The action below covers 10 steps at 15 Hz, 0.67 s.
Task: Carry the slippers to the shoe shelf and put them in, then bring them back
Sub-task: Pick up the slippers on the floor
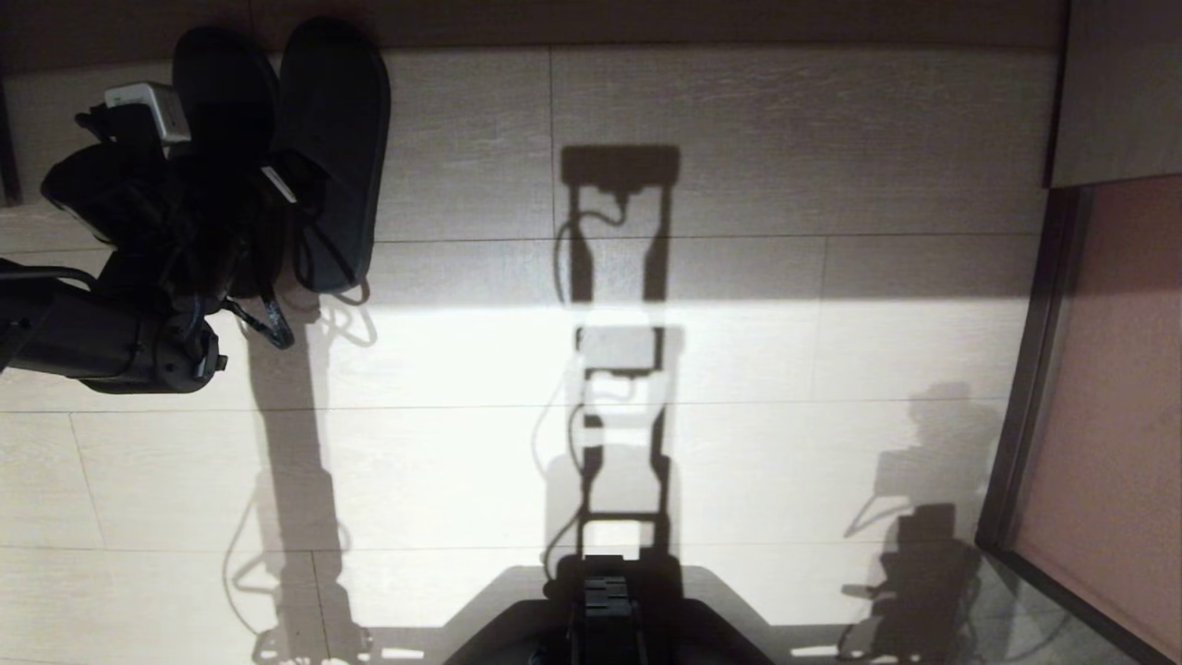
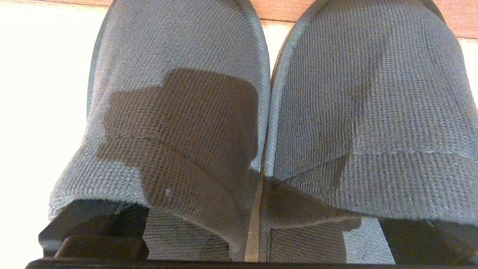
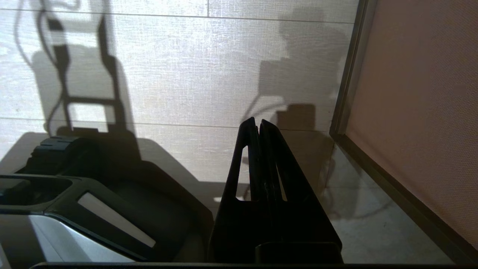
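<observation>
1. Lying side by side on the pale plank floor (image 1: 702,120), the slippers (image 1: 305,139) are seen with their toes pointed away from the robot, close to a dark wood strip (image 1: 646,23) along the far edge of the floor.
2. The left gripper (image 1: 226,199) is placed right over the heel ends of the pair, its dark wrist and cables covering part of them in the head view.
3. Its jaws are spread wide; in the left wrist view one dark finger (image 2: 93,231) is seen inside the heel opening of one slipper, and another dark shape sits at the heel opening of the other slipper.
4. Whether the fingers press on the fabric cannot be told.
5. Ahead of the left gripper, the two grey woven uppers are shown touching along their inner edges, a thin line of floor showing between the soles nearer the wrist.
6. A shadow is cast across the upper of the slipper that holds the visible finger.
7. The right gripper (image 3: 257,125) is held raised beside the robot's dark base (image 3: 112,194), well apart from the slippers, with its jaws pressed together and nothing between them.
8. Beyond the right gripper, a dark-framed reddish panel (image 3: 418,112) is seen standing at the floor's edge.
9. No shoe shelf can be identified with certainty in these views.
</observation>
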Tool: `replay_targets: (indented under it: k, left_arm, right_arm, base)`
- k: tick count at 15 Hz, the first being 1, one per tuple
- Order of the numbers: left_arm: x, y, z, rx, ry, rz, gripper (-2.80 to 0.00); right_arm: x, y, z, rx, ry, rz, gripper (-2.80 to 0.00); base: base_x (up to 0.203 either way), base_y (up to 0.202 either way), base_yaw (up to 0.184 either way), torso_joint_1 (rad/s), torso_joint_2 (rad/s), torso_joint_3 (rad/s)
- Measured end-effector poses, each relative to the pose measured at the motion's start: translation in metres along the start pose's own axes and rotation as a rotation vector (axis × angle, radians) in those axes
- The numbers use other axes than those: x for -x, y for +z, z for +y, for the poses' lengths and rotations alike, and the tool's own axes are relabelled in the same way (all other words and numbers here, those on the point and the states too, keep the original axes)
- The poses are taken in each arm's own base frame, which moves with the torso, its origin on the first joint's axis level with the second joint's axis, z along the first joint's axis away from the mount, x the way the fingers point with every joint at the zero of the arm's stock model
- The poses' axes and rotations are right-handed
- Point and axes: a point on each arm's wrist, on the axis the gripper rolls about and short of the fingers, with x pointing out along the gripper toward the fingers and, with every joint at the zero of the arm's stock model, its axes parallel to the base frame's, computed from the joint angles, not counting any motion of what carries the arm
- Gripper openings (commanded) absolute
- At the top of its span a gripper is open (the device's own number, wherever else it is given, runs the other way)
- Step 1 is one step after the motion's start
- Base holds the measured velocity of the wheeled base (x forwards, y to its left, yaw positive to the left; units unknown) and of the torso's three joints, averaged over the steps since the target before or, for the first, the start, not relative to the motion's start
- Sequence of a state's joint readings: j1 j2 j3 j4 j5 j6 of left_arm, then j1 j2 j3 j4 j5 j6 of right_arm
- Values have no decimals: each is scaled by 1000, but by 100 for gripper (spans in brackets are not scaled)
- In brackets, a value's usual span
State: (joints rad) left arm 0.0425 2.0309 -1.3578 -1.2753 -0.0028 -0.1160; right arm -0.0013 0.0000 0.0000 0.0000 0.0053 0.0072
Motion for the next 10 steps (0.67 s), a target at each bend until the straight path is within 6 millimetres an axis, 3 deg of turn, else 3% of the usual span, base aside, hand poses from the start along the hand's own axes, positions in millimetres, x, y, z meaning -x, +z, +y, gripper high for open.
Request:
replay_targets:
  k: [10]
  left_arm:
    - [-16, -5, -2, 4, -8, -26, 0]
  right_arm:
    - [0, 0, 0, 0, 0, 0, -280]
  base:
    - [0, 0, 0, 0, 0, 0]
